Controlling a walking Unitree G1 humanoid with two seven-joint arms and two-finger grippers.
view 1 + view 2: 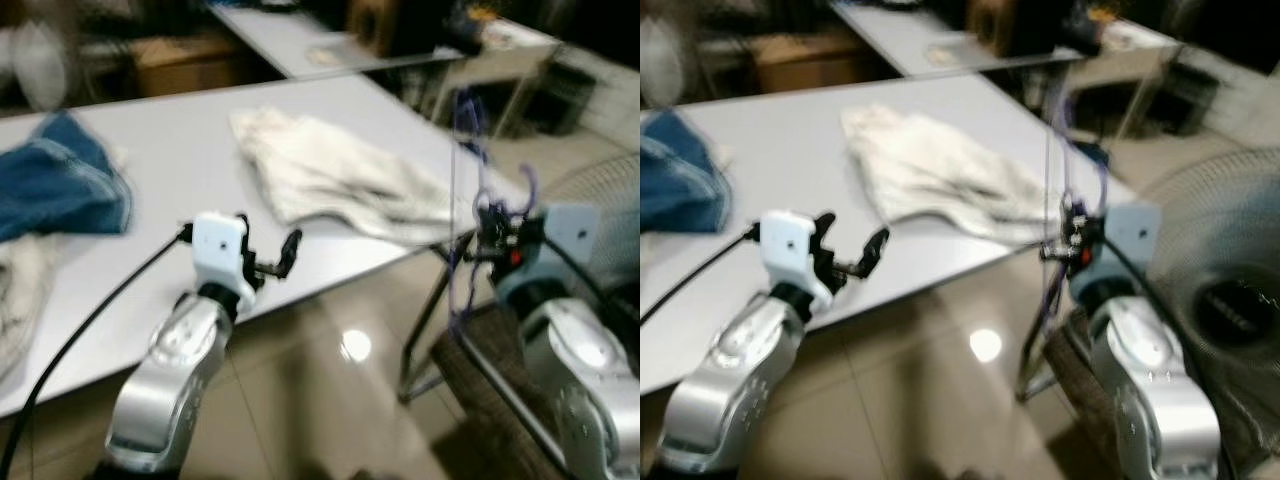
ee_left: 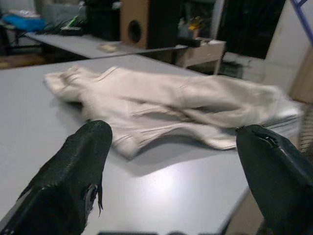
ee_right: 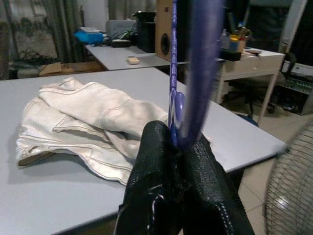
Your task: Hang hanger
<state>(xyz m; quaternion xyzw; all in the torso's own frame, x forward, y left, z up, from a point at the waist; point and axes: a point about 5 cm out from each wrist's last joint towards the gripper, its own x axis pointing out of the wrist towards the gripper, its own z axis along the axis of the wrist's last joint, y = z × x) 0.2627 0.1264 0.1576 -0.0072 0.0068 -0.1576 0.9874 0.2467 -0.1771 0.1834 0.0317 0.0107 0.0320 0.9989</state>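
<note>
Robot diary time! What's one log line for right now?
right gripper: shut on purple hanger | left gripper: open, near white garment | hanger not hung

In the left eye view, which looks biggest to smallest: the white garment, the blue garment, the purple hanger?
1. White garment, spread widest over the grey table.
2. Blue garment, partly cut off at the picture's edge, so its full size is unsure.
3. Purple hanger, thin, blurred, held in the right gripper.

a thin purple hanger stands roughly upright, pinched around its middle between the closed black fingers of the right gripper. it rises beside the grey table's edge, near the crumpled white garment, its outline smeared by blur in the eye views.
</note>
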